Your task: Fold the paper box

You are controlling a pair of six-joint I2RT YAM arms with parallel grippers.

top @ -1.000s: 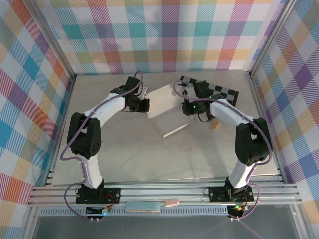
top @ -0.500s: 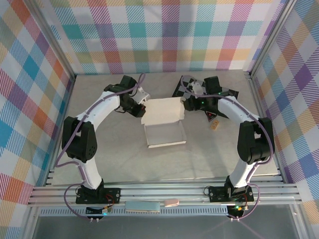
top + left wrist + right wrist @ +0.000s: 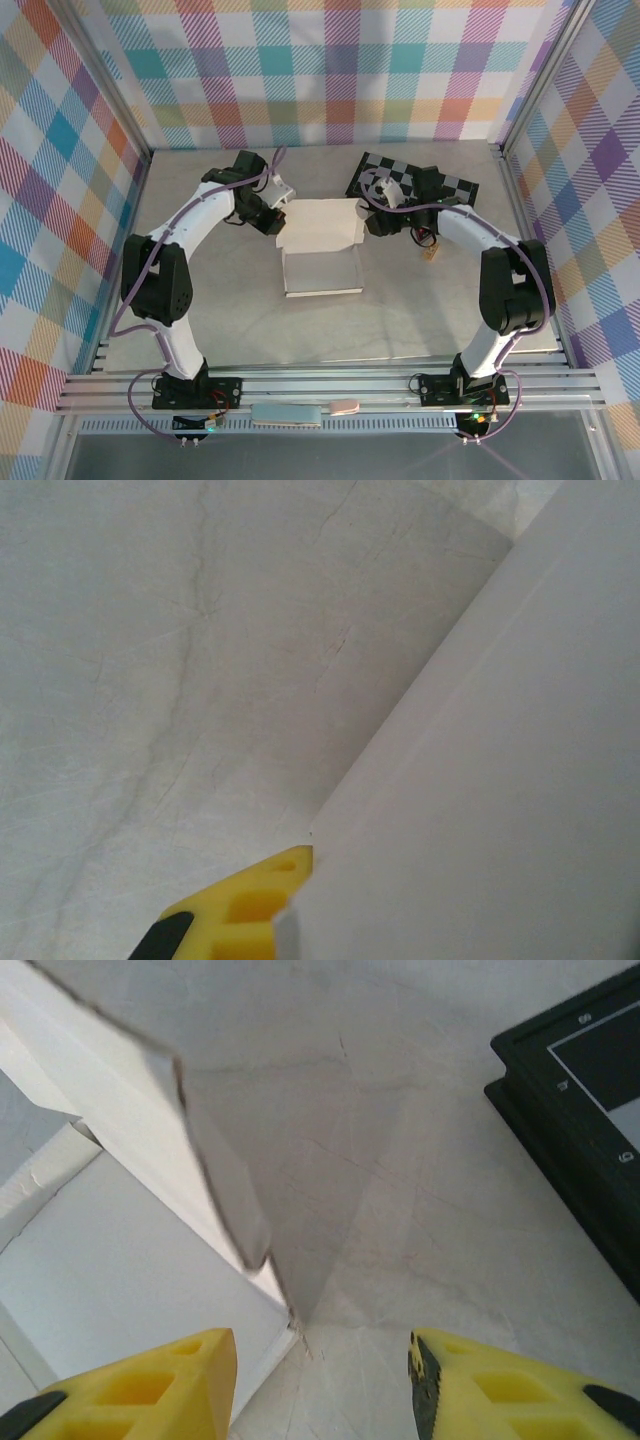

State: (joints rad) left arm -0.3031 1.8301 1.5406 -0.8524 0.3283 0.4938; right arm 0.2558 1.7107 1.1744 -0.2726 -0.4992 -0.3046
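Paper box (image 3: 320, 245), rear panel raised, sits mid-bench (image 3: 220, 310) between the arms. Right gripper (image 3: 318, 1355) gapes wide at the box's corner, grasping nothing. Left gripper (image 3: 273, 215) meets the box's left edge; it is nearly shut.

A chequered board (image 3: 452, 182) is laid at the table's (image 3: 200, 320) far right corner; a small tan object (image 3: 432, 252) is seen nearby.
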